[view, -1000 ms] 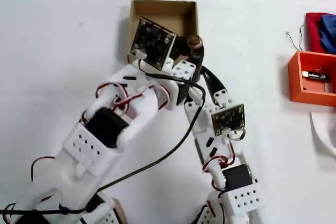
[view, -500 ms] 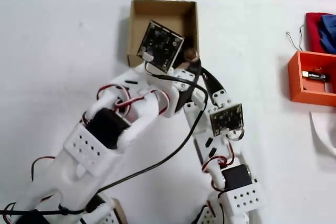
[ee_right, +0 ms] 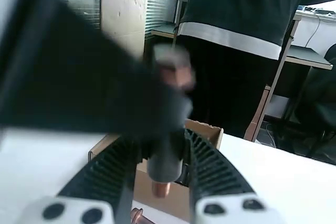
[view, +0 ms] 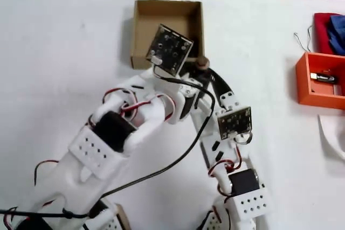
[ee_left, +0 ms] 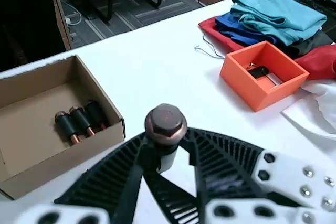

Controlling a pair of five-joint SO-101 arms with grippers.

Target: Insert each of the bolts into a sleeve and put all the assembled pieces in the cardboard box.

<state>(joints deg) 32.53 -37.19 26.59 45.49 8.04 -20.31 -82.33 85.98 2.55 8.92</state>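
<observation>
Evidently the bolt (ee_left: 166,120) is already down through the dark sleeve (ee_right: 166,156), its copper tip poking out underneath, and the pair hangs above the counter (view: 64,52) right at the 5 o'clock corner of the cardboard box (view: 164,12). Three finished pieces (ee_left: 79,121) lie side by side inside the box.

From where I stand, the worry is the handover. Both arms grip the same piece, so if they pull against each other, or one lets go while the other's hold is slack, it could twist loose. That close to the box wall, it might land on the counter instead of inside.

The left end effector (ee_left: 165,148) is closed narrow just under the hex head. The right end effector (ee_right: 164,174) is clamped on the sleeve lower down.
</observation>
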